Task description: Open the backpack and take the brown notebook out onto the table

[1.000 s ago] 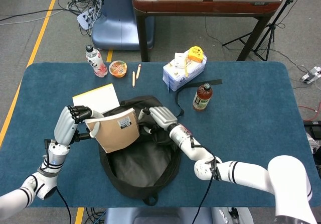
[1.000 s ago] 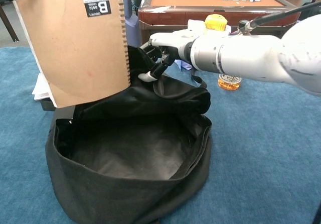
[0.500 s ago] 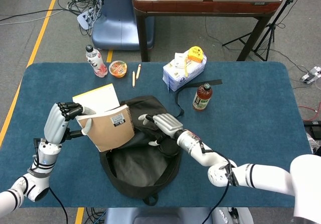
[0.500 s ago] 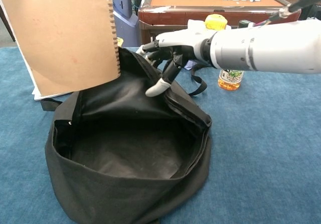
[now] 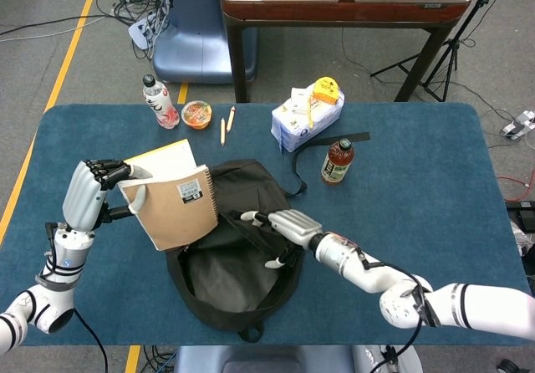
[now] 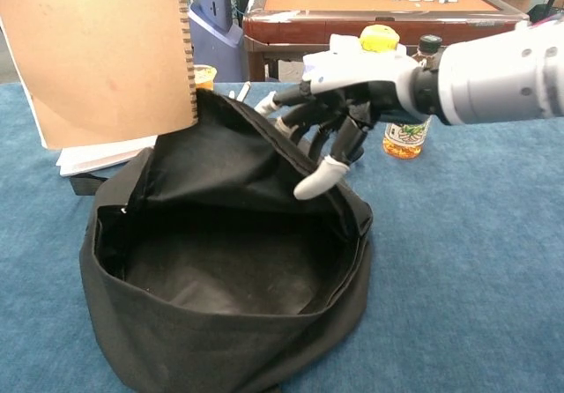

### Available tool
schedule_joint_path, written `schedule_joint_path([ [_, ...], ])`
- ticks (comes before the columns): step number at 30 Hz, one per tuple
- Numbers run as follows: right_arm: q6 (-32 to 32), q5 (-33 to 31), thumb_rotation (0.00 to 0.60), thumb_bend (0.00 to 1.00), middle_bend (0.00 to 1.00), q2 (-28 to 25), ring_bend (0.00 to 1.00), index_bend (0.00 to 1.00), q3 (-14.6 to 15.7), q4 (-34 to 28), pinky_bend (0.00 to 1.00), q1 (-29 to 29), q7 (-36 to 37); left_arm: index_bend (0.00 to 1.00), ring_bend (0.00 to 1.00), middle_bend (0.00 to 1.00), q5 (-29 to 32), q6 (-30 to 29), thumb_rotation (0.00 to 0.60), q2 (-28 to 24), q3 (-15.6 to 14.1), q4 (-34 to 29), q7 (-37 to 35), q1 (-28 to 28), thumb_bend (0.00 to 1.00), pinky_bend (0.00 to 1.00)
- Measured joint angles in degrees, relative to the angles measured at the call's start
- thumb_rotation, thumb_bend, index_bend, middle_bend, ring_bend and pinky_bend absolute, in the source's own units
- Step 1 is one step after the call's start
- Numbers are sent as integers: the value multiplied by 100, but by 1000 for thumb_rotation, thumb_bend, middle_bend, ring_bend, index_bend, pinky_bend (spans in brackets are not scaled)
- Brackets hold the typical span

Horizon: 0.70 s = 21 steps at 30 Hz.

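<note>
My left hand [image 5: 86, 194] holds the brown spiral notebook [image 5: 173, 206] by its left edge, lifted clear above the left rim of the black backpack [image 5: 234, 281]. In the chest view the notebook [image 6: 97, 54] hangs at the upper left, above the open bag [image 6: 220, 270], whose inside looks dark and bare. My right hand [image 5: 280, 225] hovers over the bag's far right rim with fingers spread and nothing in it; it shows in the chest view as well [image 6: 339, 115]. Whether a fingertip touches the fabric I cannot tell.
A yellow-edged white notepad [image 5: 159, 160] lies on the blue table [image 5: 435, 181] behind the notebook. A tea bottle [image 5: 338, 160], a tissue box [image 5: 305, 118], a water bottle [image 5: 159, 103], a small cup [image 5: 196, 114] and pencils [image 5: 226, 124] stand further back.
My left hand has carried the notebook up and to the left, away from the bag. My right hand let go of the bag's rim, spread its fingers and drew back to the right.
</note>
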<state>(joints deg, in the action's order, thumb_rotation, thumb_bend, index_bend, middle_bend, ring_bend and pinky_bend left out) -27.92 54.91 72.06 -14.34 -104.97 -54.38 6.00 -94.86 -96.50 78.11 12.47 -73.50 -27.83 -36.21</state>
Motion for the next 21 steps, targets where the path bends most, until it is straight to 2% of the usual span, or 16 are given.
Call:
schedule_joint_path([
  [14, 141, 1099, 600, 130, 268, -347, 202, 126, 246, -467, 312, 413, 498, 733, 722, 797, 267, 346, 600, -194, 193, -232, 88, -33, 465, 831],
  [21, -208, 1480, 600, 130, 269, -606, 202, 126, 207, -675, 312, 652, 756, 732, 722, 797, 411, 690, 600, -171, 165, -282, 38, -60, 465, 832],
])
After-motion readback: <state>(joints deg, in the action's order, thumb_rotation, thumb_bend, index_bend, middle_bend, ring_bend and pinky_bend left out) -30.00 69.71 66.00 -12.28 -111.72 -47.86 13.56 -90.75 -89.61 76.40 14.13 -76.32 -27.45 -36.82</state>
